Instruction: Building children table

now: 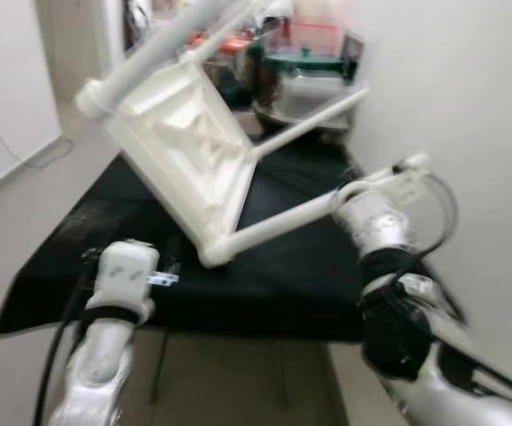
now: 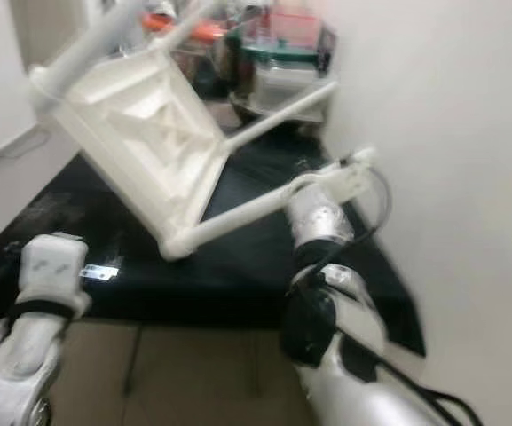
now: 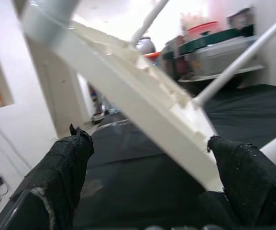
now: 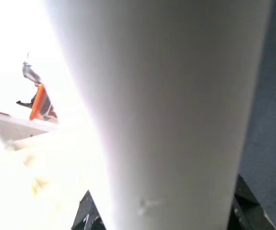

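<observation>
Holding white children table [image 1: 185, 146] tilted, legs on, above black table [image 1: 282, 275]. Right gripper [image 1: 349, 191] clamped on nearest leg [image 1: 278, 226]. Left gripper [image 3: 147, 158] wide open, empty, near tabletop edge. Judgement: assembly near done; next flip upright, needs left support.
</observation>
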You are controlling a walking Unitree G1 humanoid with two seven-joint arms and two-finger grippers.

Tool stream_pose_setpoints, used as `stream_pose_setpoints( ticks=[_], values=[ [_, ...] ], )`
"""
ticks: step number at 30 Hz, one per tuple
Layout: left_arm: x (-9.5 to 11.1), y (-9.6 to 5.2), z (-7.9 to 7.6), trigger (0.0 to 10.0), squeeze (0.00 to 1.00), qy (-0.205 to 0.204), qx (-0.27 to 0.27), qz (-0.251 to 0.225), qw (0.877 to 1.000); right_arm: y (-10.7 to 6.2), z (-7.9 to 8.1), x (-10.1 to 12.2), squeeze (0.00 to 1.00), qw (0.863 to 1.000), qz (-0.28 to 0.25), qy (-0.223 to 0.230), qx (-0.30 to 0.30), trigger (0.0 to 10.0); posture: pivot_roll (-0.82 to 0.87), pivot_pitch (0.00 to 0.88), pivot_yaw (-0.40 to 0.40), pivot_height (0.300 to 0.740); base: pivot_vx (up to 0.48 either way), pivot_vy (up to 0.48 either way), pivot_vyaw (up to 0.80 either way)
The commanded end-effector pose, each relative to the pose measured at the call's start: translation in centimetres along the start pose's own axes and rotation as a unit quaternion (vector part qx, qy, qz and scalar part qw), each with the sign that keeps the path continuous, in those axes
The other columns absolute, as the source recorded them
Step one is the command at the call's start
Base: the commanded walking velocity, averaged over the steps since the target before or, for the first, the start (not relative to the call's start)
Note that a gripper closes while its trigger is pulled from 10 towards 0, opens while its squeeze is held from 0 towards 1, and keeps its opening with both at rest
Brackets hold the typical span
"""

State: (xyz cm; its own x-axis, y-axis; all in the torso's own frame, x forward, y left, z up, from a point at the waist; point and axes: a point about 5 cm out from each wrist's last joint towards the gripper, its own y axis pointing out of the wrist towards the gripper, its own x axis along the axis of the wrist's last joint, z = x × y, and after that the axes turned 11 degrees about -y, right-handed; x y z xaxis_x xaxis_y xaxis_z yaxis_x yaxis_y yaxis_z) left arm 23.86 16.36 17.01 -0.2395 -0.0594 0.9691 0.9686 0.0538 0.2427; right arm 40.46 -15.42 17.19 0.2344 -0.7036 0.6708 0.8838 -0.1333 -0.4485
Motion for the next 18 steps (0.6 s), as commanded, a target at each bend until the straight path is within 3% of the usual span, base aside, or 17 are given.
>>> stream_pose_setpoints(
  ticks=[1, 13, 14, 18],
  values=[
    [0.05, 0.13, -0.24, 10.0, 0.00, 0.006, -0.006, 0.001, 1.000, -0.01, -4.01, -9.60, 0.00, 0.973, 0.194, -0.085, -0.088, 10.0, 0.09, 0.000, -0.138, 0.740, 0.000, 0.000, 0.00],
    [0.38, 0.11, 0.14, 10.0, 0.00, 0.010, -0.002, -0.004, 1.000, 0.04, -4.74, -9.38, 0.00, 0.968, 0.193, -0.118, -0.105, 10.0, 0.09, 0.000, -0.145, 0.740, 0.000, 0.000, 0.00],
    [0.42, 0.06, 0.26, 10.0, 0.00, 0.011, 0.000, -0.004, 1.000, 0.07, -4.60, -9.21, 1.00, 0.970, 0.184, -0.119, -0.106, 10.0, 0.09, 0.000, -0.148, 0.740, 0.000, 0.000, 0.00],
    [0.44, 0.02, 0.20, 10.0, 0.00, 0.011, 0.000, -0.004, 1.000, 0.10, -4.74, -8.90, 1.00, 0.969, 0.179, -0.126, -0.115, 10.0, 0.09, 0.000, -0.149, 0.740, 0.000, 0.000, 0.00]
  ],
)
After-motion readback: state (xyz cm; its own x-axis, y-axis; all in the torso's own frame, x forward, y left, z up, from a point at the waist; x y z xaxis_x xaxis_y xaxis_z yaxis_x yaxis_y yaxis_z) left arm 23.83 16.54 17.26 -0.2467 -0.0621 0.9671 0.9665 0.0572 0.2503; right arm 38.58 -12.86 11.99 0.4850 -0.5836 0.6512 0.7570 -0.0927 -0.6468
